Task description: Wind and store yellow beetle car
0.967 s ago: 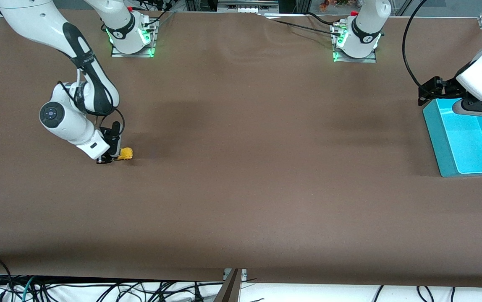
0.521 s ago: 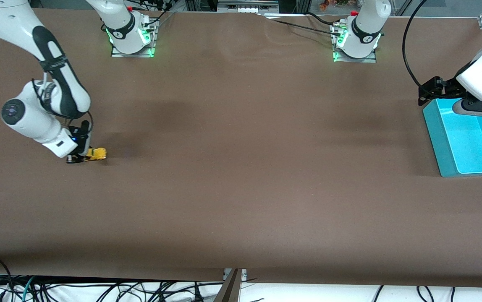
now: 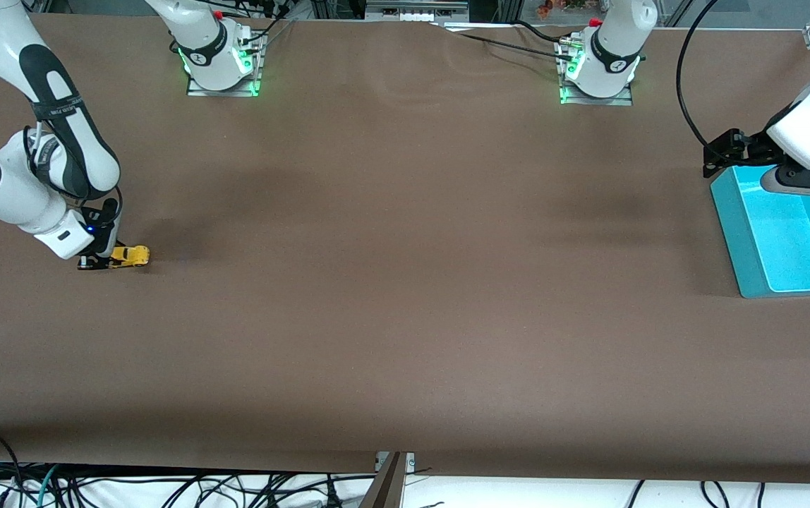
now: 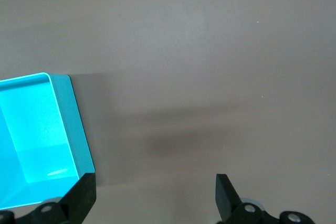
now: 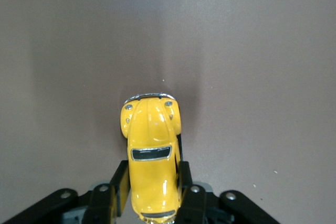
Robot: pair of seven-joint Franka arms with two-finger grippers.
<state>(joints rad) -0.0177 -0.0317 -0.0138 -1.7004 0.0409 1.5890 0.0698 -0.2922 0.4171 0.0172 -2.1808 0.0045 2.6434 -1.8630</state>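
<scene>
Brown cloth covers the table from edge to edge, with faint wrinkles near the arm bases. Cables hang along the edge nearest the front camera.

Right arm: reaches down at its own end of the table. Right gripper is low at the cloth, clamped on the car. In the right wrist view the two black fingers press on the car's flanks at the rear half; the bonnet, chrome bumper and headlights stick out past the fingertips. Dark windscreen visible, roof glossy. Right gripper midpoint sits on the car body.

Car position: on or just above the cloth at the right arm's end of the table, well apart from the bin; whether the wheels touch cannot be judged. Its nose points toward the middle of the table. A soft shadow lies on the cloth just ahead of it.

Left arm: waits at its own end of the table. Left gripper hangs over the corner of the bin nearest the bases. In the left wrist view its fingers stand wide apart, nothing between them; left gripper midpoint is over bare cloth beside the bin wall.

Bin: turquoise, open-topped, nothing seen inside; part of it runs out of the front view.
</scene>
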